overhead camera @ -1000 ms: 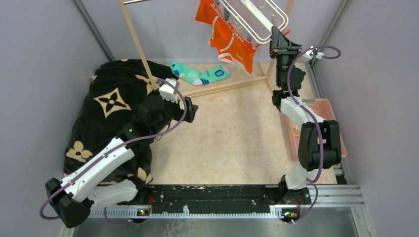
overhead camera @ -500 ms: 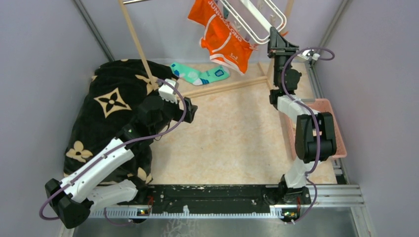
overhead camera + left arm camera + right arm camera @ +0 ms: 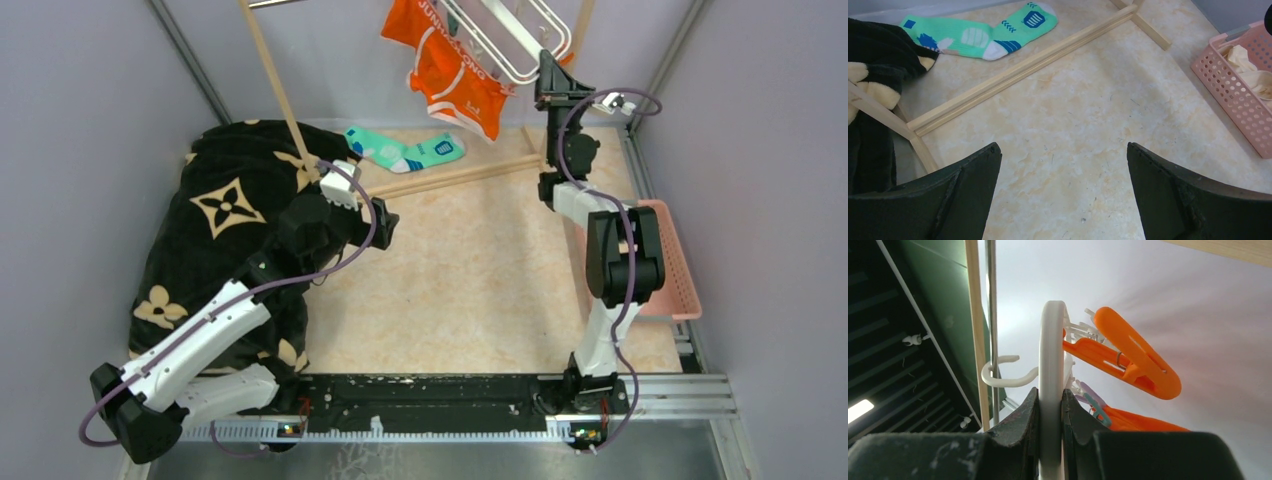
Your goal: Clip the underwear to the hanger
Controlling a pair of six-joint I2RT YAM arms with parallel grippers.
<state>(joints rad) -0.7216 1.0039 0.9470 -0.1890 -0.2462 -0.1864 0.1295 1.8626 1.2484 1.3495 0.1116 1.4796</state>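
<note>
Place: we take this for a robot test cell in a lab, staged with laundry.
Walls: we see plain lilac panels (image 3: pixel 90 120) framed by metal struts (image 3: pixel 186 50).
Mounting: we see a slotted rail (image 3: pixel 450 390) edging the table (image 3: pixel 470 270).
Props: we see a wooden rack (image 3: pixel 271 80), a pink basket (image 3: pixel 680 270) and a sock (image 3: pixel 405 152).

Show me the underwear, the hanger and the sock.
underwear (image 3: pixel 465 95), top view, on the orange leg panel.
hanger (image 3: pixel 1051 350), right wrist view, on the white frame bar.
sock (image 3: pixel 975 37), left wrist view, on the middle of the foot.
</note>
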